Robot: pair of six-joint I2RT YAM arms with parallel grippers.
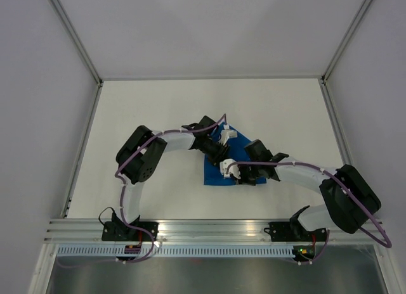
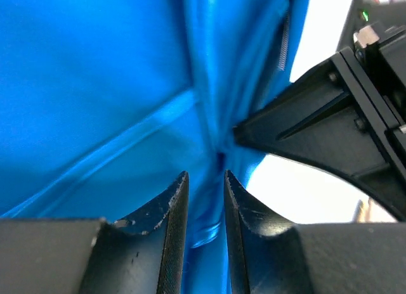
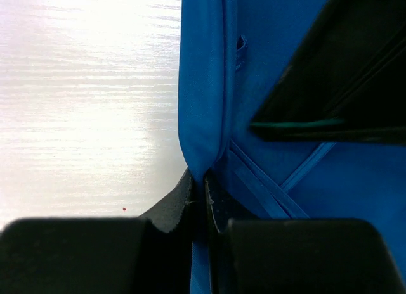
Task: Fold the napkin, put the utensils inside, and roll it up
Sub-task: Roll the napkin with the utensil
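napkin [image 1: 212, 175]: bright blue cloth | folded, creased ridge raised | mid table [image 1: 158, 110] | utensils [image 2: 283, 50]: silvery serrated edge inside fold

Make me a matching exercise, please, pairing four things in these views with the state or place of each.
Things:
1. bright blue cloth napkin
2. black-fingered left end effector
3. black-fingered right end effector
4. white tabletop

States:
a. pinched shut on a cloth fold
b. lying under everything else
c. fingers slightly apart, astride a cloth ridge
d. creased, between the two arms

Pairs: 1-d, 2-c, 3-a, 4-b
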